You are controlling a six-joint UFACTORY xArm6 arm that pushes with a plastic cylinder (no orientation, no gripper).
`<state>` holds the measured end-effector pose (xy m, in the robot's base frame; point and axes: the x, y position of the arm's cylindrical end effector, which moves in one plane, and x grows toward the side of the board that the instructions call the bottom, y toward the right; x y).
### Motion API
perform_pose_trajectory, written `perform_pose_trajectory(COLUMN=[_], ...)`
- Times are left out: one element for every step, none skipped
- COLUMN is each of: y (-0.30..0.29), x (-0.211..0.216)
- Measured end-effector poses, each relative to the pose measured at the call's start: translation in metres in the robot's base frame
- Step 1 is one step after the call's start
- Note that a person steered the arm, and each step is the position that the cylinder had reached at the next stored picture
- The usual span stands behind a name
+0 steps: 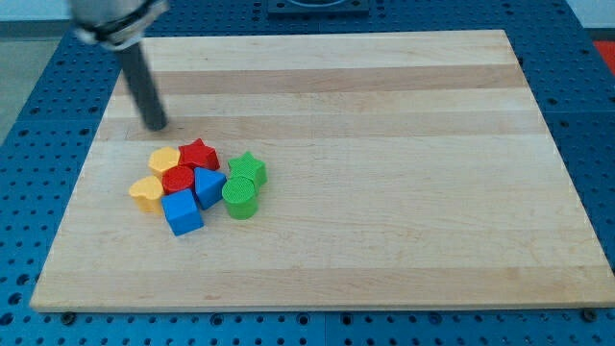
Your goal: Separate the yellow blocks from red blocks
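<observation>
Pale wood surface sits on a blue perforated base. All blocks huddle in one cluster at the view's lower left.

The rod comes down from the view's top left; the tip rests on the surface just above the cluster, near but apart from the upper yellow block. No jaws on this rig, just the rod end, so nothing is pinched.

Cluster layout: yellow hexagon-like block at the top left, touching the red star on its right. Red cylinder sits just below both, touching them. Yellow heart is at the cluster's left edge, touching the red cylinder. Blue cube is at the bottom, below the red cylinder. Blue triangle is right of the red cylinder. Green star and green cylinder form the right side, touching each other.

Yellows and reds are mixed together, not separated.
</observation>
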<state>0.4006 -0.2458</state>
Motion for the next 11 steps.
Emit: perform_pose_trajectory(y=[-0.031, -0.024, 0.022, 0.064, 0.097, 0.104, 0.088, 0.082, 0.1, 0.141, 0.141], x=[0.084, 0.138, 0.124, 0.081, 0.034, 0.023, 0.045, 0.038, -0.006, -0.033, -0.03])
